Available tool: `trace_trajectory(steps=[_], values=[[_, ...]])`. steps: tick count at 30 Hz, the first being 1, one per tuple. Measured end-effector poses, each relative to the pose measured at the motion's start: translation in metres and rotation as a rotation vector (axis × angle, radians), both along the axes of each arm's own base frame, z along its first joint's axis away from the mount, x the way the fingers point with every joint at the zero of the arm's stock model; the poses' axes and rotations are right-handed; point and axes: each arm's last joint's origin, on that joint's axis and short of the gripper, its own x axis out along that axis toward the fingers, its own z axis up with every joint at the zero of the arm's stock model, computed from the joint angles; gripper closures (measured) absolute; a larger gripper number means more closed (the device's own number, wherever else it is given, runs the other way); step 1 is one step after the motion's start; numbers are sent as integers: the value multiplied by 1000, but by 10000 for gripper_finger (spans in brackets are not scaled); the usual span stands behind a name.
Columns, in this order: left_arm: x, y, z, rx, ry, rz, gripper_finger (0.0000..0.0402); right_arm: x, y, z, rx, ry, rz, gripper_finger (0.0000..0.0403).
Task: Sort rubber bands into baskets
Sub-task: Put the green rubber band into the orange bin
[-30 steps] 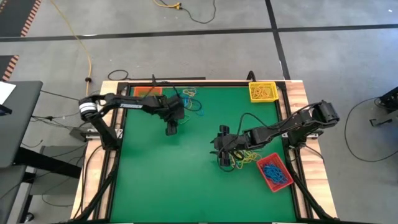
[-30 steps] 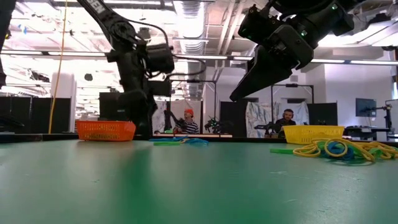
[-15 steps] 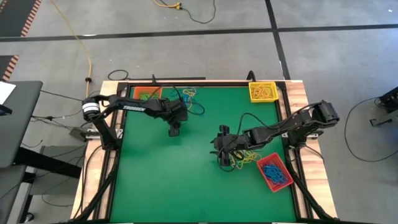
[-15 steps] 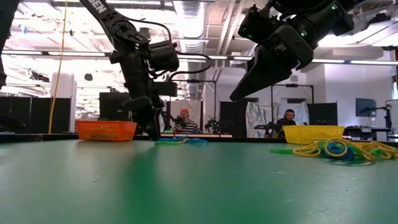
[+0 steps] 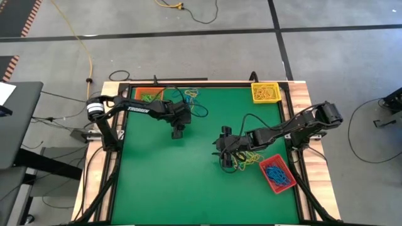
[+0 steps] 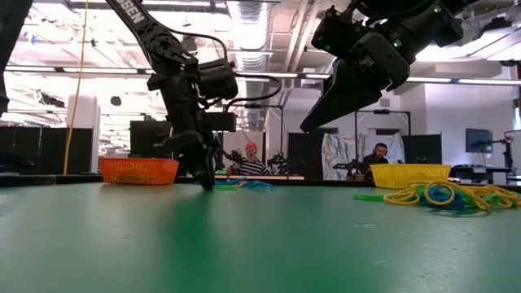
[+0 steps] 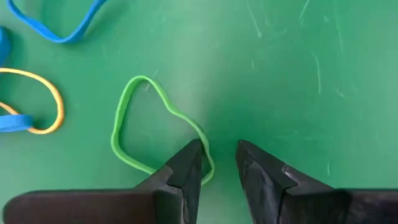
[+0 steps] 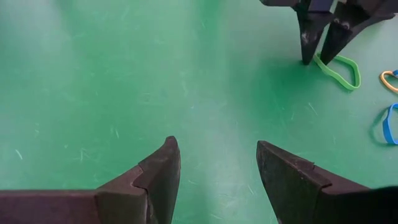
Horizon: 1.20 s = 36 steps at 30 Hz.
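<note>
The left gripper (image 7: 217, 163) is standing tip-down on the green table (image 5: 188, 182), left of centre in the high view, its jaws partly apart and narrowing. One finger (image 7: 186, 165) is sitting right on the strand of a green rubber band (image 7: 127, 127); the other is on bare mat just outside the loop. The band is lying flat, and in the wrist view its long axis runs from the upper left down toward the near fingertip, so most of the loop is spreading away to one side of the gripper. I'd judge nothing is lifted yet; the pinch depends on that near strand staying between the tips.

The right gripper (image 8: 214, 165) is hanging partly open and empty above the middle of the table, farther from this band, near the tangle of yellow and blue bands (image 5: 248, 158) beside the red basket (image 5: 276, 174).
</note>
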Motion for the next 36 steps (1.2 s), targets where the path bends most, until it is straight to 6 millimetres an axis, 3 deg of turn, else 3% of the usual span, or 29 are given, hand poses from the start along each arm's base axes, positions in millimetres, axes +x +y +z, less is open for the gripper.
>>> trace_trajectory(steps=[6,11,17,26,36], values=[[2,1,-7,4,20,6,324,-1,2,0,2,4,5,164],[3,4,-3,13,14,14,390,-1,2,0,1,3,6,164],[10,7,5,21,23,18,401,-1,2,0,2,3,5,164],[15,13,28,108,121,52,401,-1,2,-1,0,7,7,164],[2,18,71,241,161,106,401,-2,2,-1,-11,20,13,164]])
